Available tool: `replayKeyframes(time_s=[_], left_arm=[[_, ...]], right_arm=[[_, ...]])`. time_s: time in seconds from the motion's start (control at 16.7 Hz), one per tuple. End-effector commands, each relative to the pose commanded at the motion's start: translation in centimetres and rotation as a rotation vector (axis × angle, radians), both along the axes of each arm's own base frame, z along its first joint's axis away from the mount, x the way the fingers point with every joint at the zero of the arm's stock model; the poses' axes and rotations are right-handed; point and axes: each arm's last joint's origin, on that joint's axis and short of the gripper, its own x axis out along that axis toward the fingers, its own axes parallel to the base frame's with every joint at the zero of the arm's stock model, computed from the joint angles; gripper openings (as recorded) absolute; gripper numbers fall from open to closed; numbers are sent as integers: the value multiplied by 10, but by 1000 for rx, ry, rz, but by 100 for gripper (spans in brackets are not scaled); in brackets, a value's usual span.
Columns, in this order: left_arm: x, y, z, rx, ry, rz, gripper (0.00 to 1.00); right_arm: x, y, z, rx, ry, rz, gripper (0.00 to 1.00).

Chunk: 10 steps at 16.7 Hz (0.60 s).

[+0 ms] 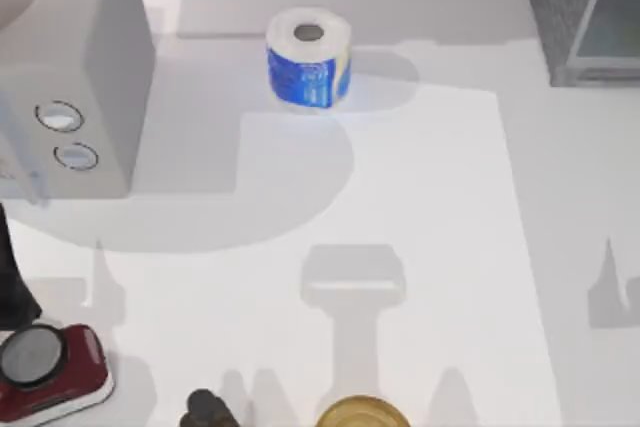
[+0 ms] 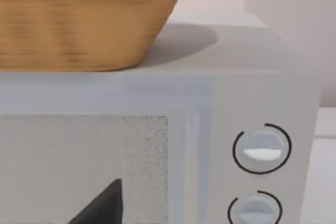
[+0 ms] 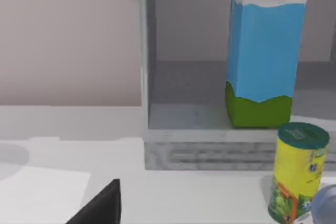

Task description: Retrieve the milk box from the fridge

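The milk box [image 3: 265, 51] stood upright inside the fridge [image 3: 210, 145], at the table's far right corner in the top view. A level, centred approach by the right arm was judged best. The carton was visible through the right wrist camera; a knobbed appliance [image 2: 252, 108] faced the left. Finger states could not be determined.

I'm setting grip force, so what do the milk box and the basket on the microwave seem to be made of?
The milk box, standing upright inside the fridge, looks like smooth printed carton: flat faces, sharp edges, clean colour bands. The basket on the light grey appliance looks woven, probably wicker or bamboo, with fine tan ribbing and a matte finish.
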Motion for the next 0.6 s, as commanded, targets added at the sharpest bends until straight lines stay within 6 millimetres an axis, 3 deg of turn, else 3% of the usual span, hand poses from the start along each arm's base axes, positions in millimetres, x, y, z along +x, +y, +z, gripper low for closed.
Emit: replayKeyframes(time_s=[0.6], left_arm=[[0,0,0,0,0,0,100]], right_arm=[[12,-17,-1,-35,-80,-19,100]])
